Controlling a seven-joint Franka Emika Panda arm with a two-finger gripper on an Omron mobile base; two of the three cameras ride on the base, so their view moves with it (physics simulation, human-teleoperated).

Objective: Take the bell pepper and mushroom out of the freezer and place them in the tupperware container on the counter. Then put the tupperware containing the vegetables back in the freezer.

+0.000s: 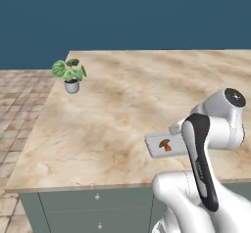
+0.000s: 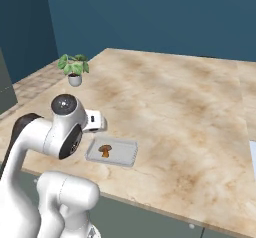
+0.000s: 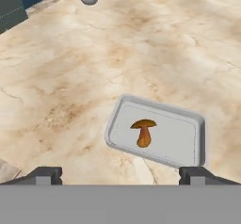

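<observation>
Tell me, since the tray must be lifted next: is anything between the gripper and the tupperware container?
Nothing visible. The gripper hangs open above the tupperware container, which holds the mushroom; bare counter surrounds it.

**Bystanders around the work surface**

We see a small potted plant (image 1: 71, 75) with broad green leaves in a pale grey pot, standing upright near the far left corner of the marbled top, just inside its left edge. From the right base view we find the same plant (image 2: 74, 69) at that far corner. Past the left edge we see a tiled floor (image 1: 19, 100) in brownish-pink squares. Behind everything we see a plain dark teal wall (image 1: 122, 16).
</observation>
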